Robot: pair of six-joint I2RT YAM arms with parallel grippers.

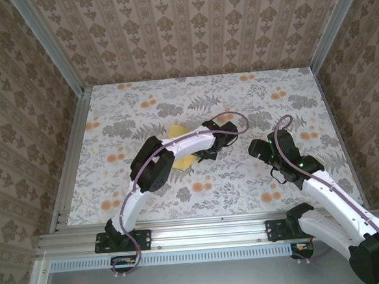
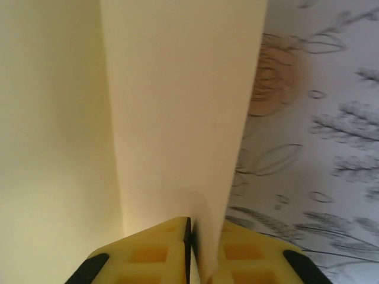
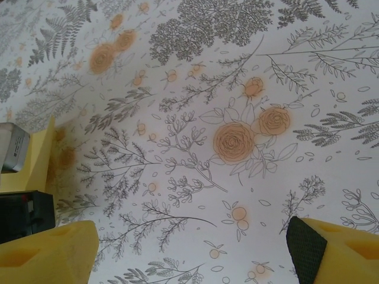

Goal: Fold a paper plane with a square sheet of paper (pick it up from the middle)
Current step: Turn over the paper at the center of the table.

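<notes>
Grip, left: left pincer (image 2: pixel 204 229) has its fingers (image 2: pixel 148 251) nearly together, with a raised fold of the square sheet of paper (image 2: pixel 177 106) running up between them. I'd call that a pinch on the paper, though I can't tell how hard it's pressing.
Left from above: the pincer (image 1: pixel 208 155) points down onto the sheet (image 1: pixel 186 162) around mid-counter. My forearm covers a lot of it, and yellow pokes out on both sides.
Grip, right: right pincer (image 3: pixel 189 257) is spread wide with nothing between the fingers, hanging over bare floral counter (image 3: pixel 189 89). In the top view it (image 1: pixel 263 148) sits to the right of the sheet, apart from it.
Paper from the right wrist: just a yellow sliver at the left edge (image 3: pixel 40 160), not touching the right pincer.
How it'll handle: my guess is super light, thin and floppy. It'll slide on the smooth counter and keep any crease I give it, so crumpling or tearing is the worry, not weight.
Where to grab: the middle, like the task says. Pinching up a ridge there looks way easier than getting under a flat edge.
Fold so far: one lifted ridge, no dart shape yet as far as I can see.
Heads up: the orange flowers (image 3: pixel 233 142) are only counter print, not paper.
</notes>
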